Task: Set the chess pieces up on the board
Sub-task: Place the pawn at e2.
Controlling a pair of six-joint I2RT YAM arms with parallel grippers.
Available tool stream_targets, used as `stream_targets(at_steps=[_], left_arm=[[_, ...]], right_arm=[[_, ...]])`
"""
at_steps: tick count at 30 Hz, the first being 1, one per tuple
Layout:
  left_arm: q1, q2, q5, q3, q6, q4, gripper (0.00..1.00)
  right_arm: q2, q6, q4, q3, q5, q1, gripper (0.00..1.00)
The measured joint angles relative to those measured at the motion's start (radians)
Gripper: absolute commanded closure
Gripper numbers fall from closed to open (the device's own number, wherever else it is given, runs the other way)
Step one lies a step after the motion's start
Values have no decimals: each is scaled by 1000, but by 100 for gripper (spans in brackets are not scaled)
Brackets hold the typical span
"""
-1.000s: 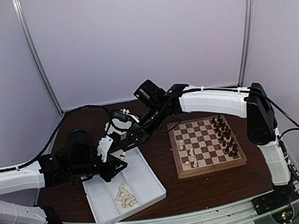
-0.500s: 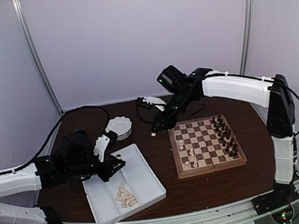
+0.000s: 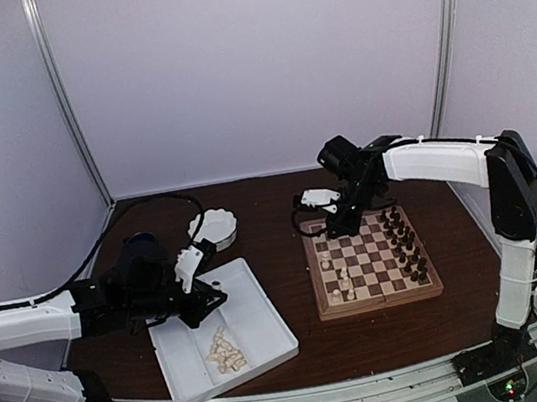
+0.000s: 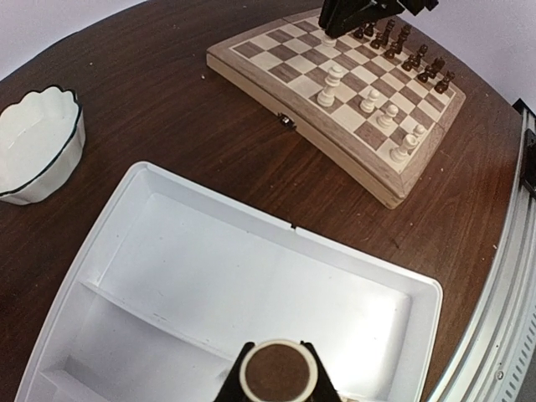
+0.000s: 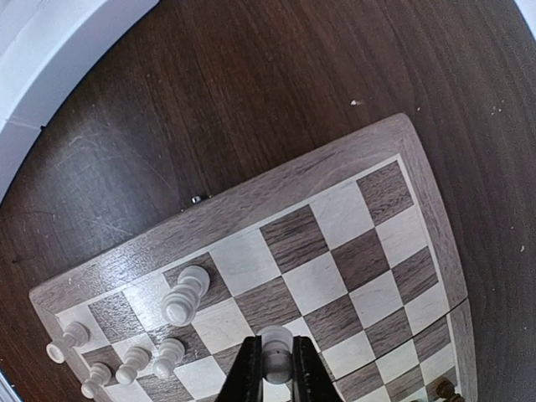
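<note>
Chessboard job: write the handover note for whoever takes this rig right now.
Left gripper: shut on a cream chessman, held above the white tray.
Right gripper: shut on a cream piece, over the board near its left side.
Done: dark pieces stand in two rows along the board's right side; a few cream ones stand on the left.
Left: place both held pieces, then move the cream heap from the tray onto the board.
</note>
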Motion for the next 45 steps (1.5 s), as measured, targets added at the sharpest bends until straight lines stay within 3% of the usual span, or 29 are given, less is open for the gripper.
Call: stream_targets(at_steps=[45], left_arm=[[0,2,-24,3,0,0,95]], right_arm=[[81,-37,-78,-49,-80,1,88]])
